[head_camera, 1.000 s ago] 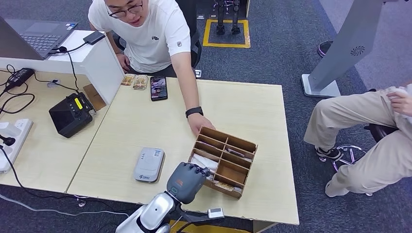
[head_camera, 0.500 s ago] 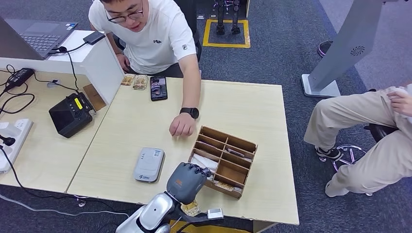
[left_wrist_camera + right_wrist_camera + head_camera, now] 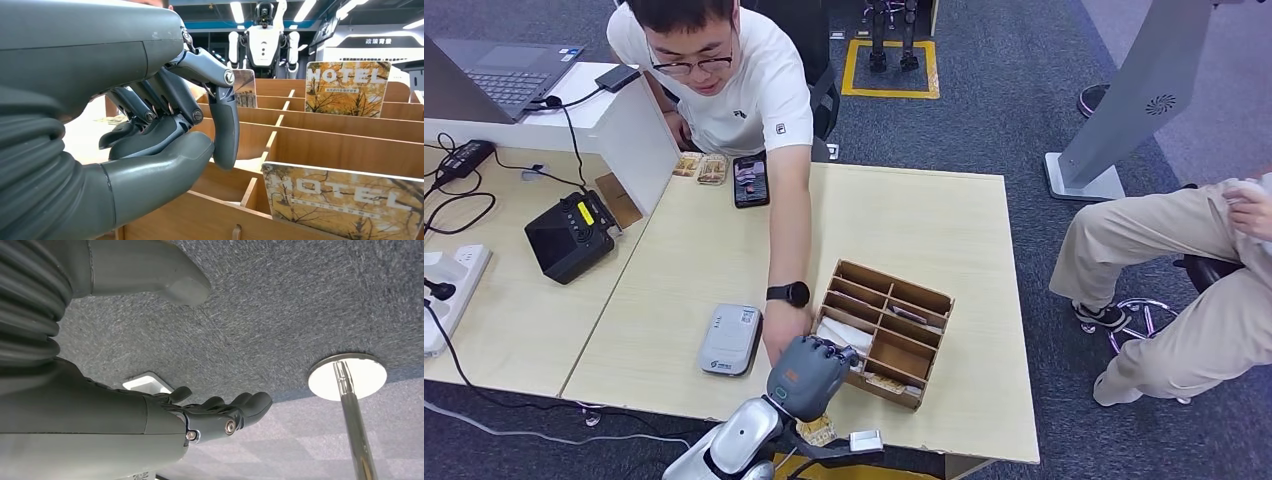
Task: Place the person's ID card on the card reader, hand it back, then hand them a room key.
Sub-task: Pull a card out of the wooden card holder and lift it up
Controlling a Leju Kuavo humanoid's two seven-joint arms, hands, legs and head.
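Grey, my left hand (image 3: pixel 808 375) is curling its fingers (image 3: pixel 223 120) on nothing beside the wooden box (image 3: pixel 921 297) of hotel key cards (image 3: pixel 347 89). A person's hand (image 3: pixel 776 335) is reaching beside it, near the card reader (image 3: pixel 730 339). My right hand (image 3: pixel 220 416) is hanging, fingers released.

head: high, looking forward and down over tabletop (image 3: pixel 944 230) | left wrist: close behind robot hand (image 3: pixel 165 125), low across wooden organizer (image 3: pixel 320 130), shared with head (image 3: pixel 884 330) | right wrist: down at carpet floor (image 3: pixel 300 305)

Left hand (image 3: pixel 808 376) curled empty; right hand (image 3: pixel 210 416) extended.
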